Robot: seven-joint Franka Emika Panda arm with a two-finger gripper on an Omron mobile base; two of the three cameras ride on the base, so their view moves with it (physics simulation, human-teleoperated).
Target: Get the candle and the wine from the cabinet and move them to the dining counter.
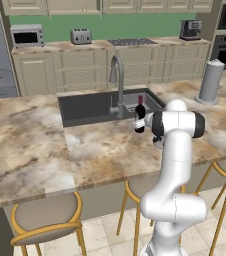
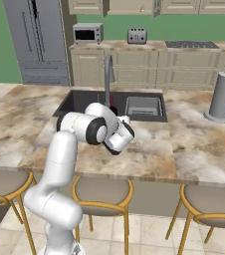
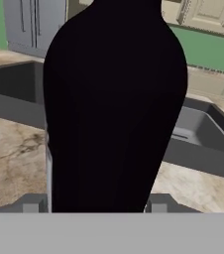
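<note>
The wine point(image 1: 140, 114) is a dark bottle with a red foil neck. It stands upright over the dining counter point(image 1: 110, 150) at the sink's front right edge. I cannot tell whether its base touches the top. My gripper point(image 1: 146, 121) reaches in from the right and is shut on the bottle's body. In the hand view the black bottle point(image 3: 114, 109) fills the space between my two fingertips point(image 3: 32, 204). In the right base view my own arm covers most of the bottle, and the gripper point(image 2: 124, 130) sits at the sink's front rim. The candle is out of view.
The dark sink point(image 1: 95, 107) and its curved steel tap point(image 1: 119, 75) lie just behind the bottle. A tall grey cylinder point(image 1: 211, 82) stands on the counter to the right. Gold-framed stools point(image 1: 47, 215) line the near side. The back worktop carries a microwave point(image 1: 27, 36) and a toaster point(image 1: 80, 36).
</note>
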